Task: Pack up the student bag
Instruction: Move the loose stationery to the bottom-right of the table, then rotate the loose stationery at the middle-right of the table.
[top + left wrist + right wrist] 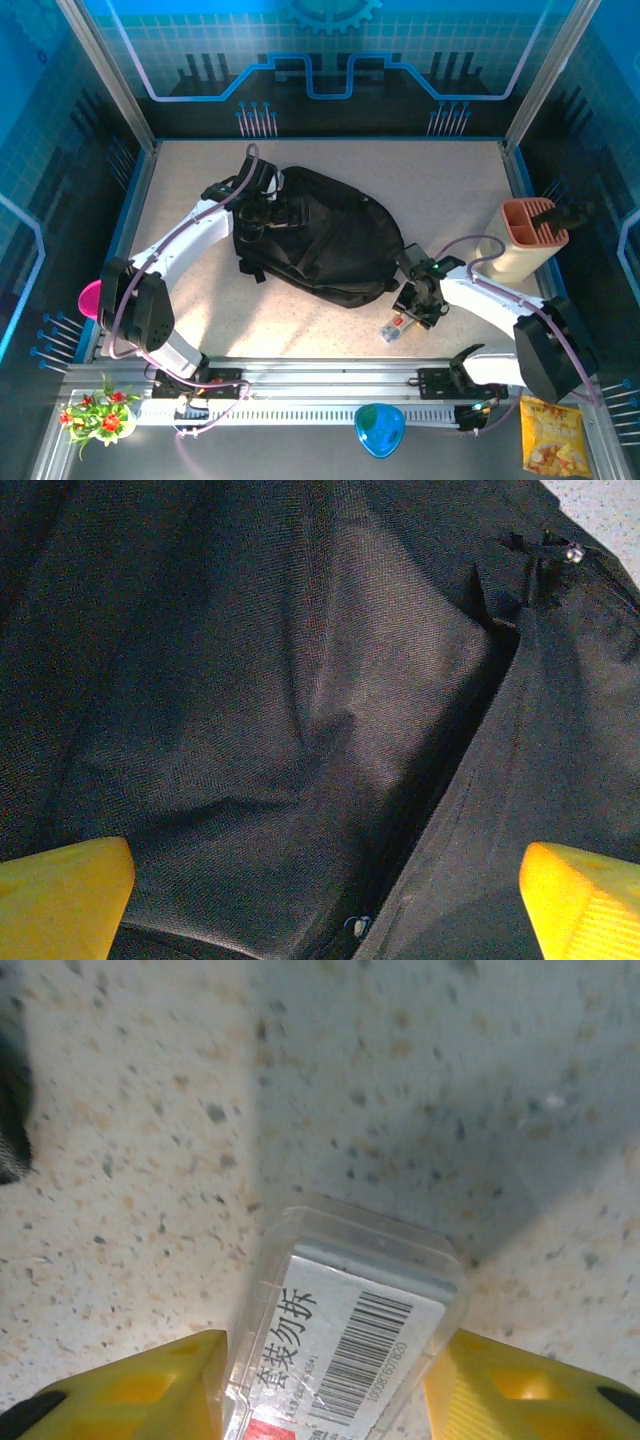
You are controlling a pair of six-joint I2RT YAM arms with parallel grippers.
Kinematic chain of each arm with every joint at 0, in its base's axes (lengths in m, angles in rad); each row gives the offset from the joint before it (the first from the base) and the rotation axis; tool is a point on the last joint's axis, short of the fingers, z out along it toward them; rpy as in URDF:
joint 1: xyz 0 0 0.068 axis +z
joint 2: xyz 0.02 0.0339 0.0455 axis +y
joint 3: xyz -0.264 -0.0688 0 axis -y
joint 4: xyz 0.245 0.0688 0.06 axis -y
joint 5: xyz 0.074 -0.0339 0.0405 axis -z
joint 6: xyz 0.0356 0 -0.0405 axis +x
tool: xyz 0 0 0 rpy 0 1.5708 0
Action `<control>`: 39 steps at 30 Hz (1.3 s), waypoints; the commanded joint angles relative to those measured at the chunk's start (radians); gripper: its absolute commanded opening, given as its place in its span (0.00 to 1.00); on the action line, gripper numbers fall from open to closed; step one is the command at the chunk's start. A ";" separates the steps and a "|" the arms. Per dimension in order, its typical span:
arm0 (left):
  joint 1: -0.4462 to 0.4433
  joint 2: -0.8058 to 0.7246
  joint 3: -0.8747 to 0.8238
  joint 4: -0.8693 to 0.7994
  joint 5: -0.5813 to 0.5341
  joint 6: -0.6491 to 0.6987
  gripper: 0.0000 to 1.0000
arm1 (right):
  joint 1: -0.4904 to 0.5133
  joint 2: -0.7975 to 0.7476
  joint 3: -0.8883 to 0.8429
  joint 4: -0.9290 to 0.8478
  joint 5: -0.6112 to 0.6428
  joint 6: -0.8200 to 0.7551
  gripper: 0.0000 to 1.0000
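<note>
- Yellow fingers (62, 900) of your left gripper (320, 905) are standing wide apart at the bottom corners of the left wrist view. Nothing is lying between them, and black fabric is lying close below.
- That fabric is the student bag (330, 245), which is lying flat in the middle of the tabletop (470, 180) with its straps trailing toward the near left.
- Along the bag a dark slit (440, 780) is running beside a seam, likely the zipper mouth. How far it is gaping you cannot tell, nor whether anything is sitting inside.
- Just off the bag's near-right corner, a clear plastic box (345, 1330) with a barcode label is resting on the tabletop, outside the bag.
- Your right gripper (320, 1385) is straddling that box, one yellow finger standing against each long side. Whether it is actually clamping the box or only bracketing it you cannot tell.
- Judging from this, the packing is sitting at an early stage. The box is waiting to be lifted and carried to the mouth, and the bag is waiting to be held open.
- Your left arm (190, 235) is reaching from the near-left base, elbow bent out at the left edge, wrist hanging over the bag's far-left end.
- Your right arm (490, 300) is folding in from the near right, forearm running leftward, wrist pointing down at the box.
- Farther right, a terracotta organiser (535, 225) is standing well apart from the bag, and a yellow snack packet (548, 440) is lying beyond the near rail.
</note>
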 commanded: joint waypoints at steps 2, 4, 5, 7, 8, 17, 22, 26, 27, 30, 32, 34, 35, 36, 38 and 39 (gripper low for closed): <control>0.009 0.010 0.039 -0.019 0.017 0.009 0.99 | -0.078 0.079 0.073 0.022 0.094 -0.201 0.47; 0.011 0.011 0.039 -0.021 0.016 0.009 0.99 | -0.125 0.124 0.117 0.033 0.125 -0.298 0.47; 0.011 0.010 0.040 -0.023 0.014 0.009 0.99 | -0.143 0.142 0.138 0.039 0.138 -0.344 0.47; 0.012 0.006 0.039 -0.024 0.012 0.010 0.99 | -0.172 0.170 0.181 0.036 0.166 -0.416 0.48; 0.013 0.005 0.037 -0.026 0.011 0.009 0.99 | -0.176 0.174 0.195 0.036 0.168 -0.439 0.50; 0.020 0.001 0.020 0.000 0.025 -0.010 0.99 | -0.121 0.087 0.107 0.033 0.078 -0.329 0.72; 0.022 0.012 0.031 0.006 0.043 -0.015 0.99 | -0.098 0.109 0.086 0.068 0.044 -0.300 0.73; 0.022 0.011 0.026 0.008 0.045 -0.018 0.99 | -0.095 0.146 0.090 0.080 0.033 -0.308 0.73; 0.022 0.010 0.024 0.008 0.045 -0.019 0.99 | -0.095 0.151 0.090 0.080 0.035 -0.311 0.73; 0.022 0.009 0.016 0.012 0.048 -0.022 0.99 | -0.095 0.157 0.093 0.083 0.025 -0.325 0.73; 0.022 0.012 0.017 0.013 0.052 -0.024 0.99 | -0.089 0.147 0.105 0.056 0.057 -0.325 0.72; 0.022 0.015 0.021 0.011 0.055 -0.027 0.99 | -0.089 0.141 0.131 -0.020 0.132 -0.315 0.71; 0.022 0.015 0.021 0.012 0.057 -0.028 0.99 | -0.089 0.135 0.137 -0.051 0.164 -0.312 0.71; 0.022 0.015 0.020 0.014 0.059 -0.029 0.99 | -0.094 0.125 0.136 -0.066 0.185 -0.308 0.71; 0.022 0.013 0.020 0.012 0.058 -0.030 0.99 | -0.103 0.100 0.120 -0.076 0.204 -0.303 0.70; 0.022 0.012 0.020 0.011 0.057 -0.030 0.99 | -0.109 0.088 0.112 -0.081 0.216 -0.300 0.70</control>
